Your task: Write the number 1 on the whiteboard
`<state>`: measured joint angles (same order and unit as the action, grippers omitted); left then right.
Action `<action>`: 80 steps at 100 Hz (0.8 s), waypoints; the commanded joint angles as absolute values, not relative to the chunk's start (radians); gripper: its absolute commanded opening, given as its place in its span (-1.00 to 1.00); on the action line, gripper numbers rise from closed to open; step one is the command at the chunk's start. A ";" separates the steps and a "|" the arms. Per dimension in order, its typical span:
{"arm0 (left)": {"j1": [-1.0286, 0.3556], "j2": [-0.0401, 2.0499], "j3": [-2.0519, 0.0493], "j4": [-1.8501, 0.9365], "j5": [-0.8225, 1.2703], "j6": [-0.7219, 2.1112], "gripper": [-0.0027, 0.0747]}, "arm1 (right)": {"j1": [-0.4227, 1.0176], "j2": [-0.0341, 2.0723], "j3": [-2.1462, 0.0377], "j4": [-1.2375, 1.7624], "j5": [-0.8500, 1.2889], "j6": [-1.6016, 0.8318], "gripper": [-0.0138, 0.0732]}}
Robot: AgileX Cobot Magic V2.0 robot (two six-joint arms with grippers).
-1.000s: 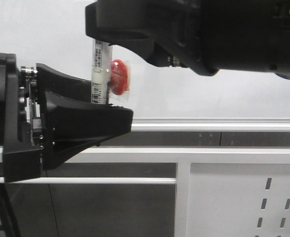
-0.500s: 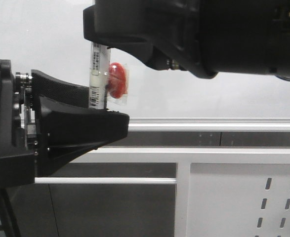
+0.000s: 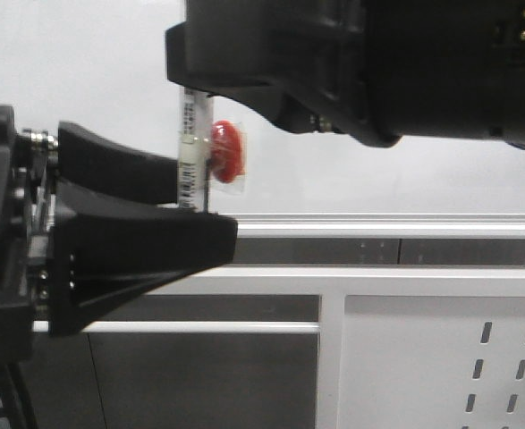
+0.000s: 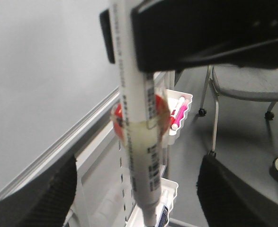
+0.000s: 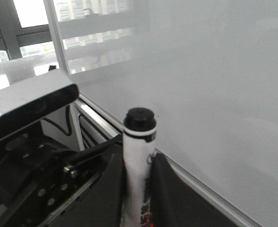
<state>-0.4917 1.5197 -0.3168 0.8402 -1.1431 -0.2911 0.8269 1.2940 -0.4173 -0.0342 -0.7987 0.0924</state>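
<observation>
Front view: the whiteboard (image 3: 92, 98) fills the far upper part of the scene, its silver frame edge running level across the middle, and below it stands a white metal panel (image 3: 441, 366) with oval slots at the lower right. No written stroke shows on the board in any view; the number 1 cannot be seen.

A white marker (image 3: 191, 161) with a barcode label stands upright in front of the board, left of centre. A red round piece (image 3: 227, 152) wrapped in clear tape sits against its right side.

The right hand (image 3: 199, 85) comes in from the upper right as a big dark mass, and its fingers are pressed against the upper part of the marker, pinching it. In the right wrist view the marker (image 5: 138, 165) rises between the two dark fingers (image 5: 165, 189), its black cap end up, with the board (image 5: 214, 94) just beyond.

The left hand (image 3: 186, 210) reaches in from the left at the marker's lower end. In the left wrist view its two textured fingertips (image 4: 49, 198) stand spread well apart on either side of the marker (image 4: 139, 142), not touching it.

That view also shows a white tray (image 4: 181, 106) holding pink markers beyond.
</observation>
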 commanded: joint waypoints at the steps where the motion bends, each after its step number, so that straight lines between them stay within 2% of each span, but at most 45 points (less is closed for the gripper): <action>1: -0.495 1.471 -0.327 0.821 -1.360 -0.299 0.34 | 0.809 1.277 -0.448 -0.030 -0.875 0.074 -0.85; 35: -0.495 1.466 -0.281 0.814 -1.360 -0.346 0.34 | 0.756 1.277 -0.448 -0.036 -0.885 -0.050 -0.85; 80: -0.495 1.466 -0.164 0.708 -1.360 -0.321 0.34 | 0.756 1.277 -0.450 -0.140 -0.995 -0.346 -0.85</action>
<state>-0.4917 1.4917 -0.1641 0.7618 -1.1454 -0.3343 0.7640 1.2946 -0.4173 -0.1109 -0.8758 -0.2748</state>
